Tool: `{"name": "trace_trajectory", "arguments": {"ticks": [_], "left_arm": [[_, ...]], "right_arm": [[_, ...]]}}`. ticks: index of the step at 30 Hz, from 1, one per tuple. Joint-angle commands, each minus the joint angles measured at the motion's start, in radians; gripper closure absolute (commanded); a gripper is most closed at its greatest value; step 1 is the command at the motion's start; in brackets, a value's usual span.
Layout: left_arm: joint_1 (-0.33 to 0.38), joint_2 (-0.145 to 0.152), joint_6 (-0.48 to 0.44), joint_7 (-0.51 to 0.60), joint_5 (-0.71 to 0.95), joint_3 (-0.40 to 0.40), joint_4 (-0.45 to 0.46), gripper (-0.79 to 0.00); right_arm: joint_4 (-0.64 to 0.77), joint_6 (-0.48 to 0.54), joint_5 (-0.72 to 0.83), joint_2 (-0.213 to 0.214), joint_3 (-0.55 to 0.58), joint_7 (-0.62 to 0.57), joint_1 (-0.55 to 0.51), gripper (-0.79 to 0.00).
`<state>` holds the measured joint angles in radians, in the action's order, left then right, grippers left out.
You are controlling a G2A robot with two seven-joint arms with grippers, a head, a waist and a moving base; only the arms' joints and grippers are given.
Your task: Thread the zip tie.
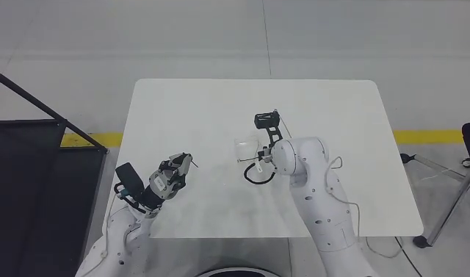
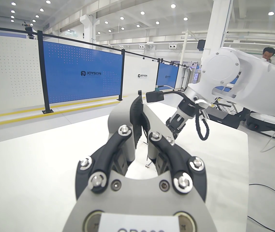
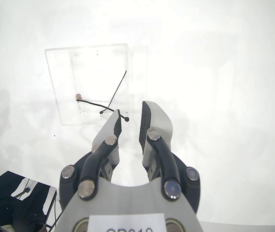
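**Two grippers, one close to the tie**

My right gripper (image 3: pixel 131 109) hangs spread over the desk (image 3: pixel 200 49). The black zip tie (image 3: pixel 91 104) is just ahead, its head beside one fingertip and its strap running away across the clear acrylic block (image 3: pixel 55 73). My left gripper (image 2: pixel 142 102) sits pressed together, well apart. Right arm's nearer, I'd say.

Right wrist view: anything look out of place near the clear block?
Yes: black zip tie strands lie crossed and loose over the clear block's edge nearest the open right pincer. Whether one tie or two, I cannot tell. Nothing looks broken.
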<state>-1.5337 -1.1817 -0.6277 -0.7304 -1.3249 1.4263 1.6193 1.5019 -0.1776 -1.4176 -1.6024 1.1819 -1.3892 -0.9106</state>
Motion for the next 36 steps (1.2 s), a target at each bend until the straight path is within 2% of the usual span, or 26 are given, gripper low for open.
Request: {"name": "trace_trajectory", "arguments": {"ticks": [1,16,20,23,36], "left_arm": [[0.000,0.000,0.000,0.000,0.000,0.000,0.000,0.000],[0.000,0.000,0.000,0.000,0.000,0.000,0.000,0.000],[0.000,0.000,0.000,0.000,0.000,0.000,0.000,0.000],[0.000,0.000,0.000,0.000,0.000,0.000,0.000,0.000],[0.000,0.000,0.000,0.000,0.000,0.000,0.000,0.000]], "right_arm": [[0.000,0.001,-0.001,0.000,-0.003,0.000,-0.001,-0.215],[-0.028,0.000,0.004,0.000,-0.013,-0.001,0.018,-0.182],[-0.036,-0.001,0.008,-0.001,-0.015,-0.003,0.024,-0.126],[-0.036,-0.001,0.011,0.000,-0.014,-0.001,0.026,0.000],[0.055,0.005,0.041,0.009,0.024,0.011,-0.025,0.000]]}}
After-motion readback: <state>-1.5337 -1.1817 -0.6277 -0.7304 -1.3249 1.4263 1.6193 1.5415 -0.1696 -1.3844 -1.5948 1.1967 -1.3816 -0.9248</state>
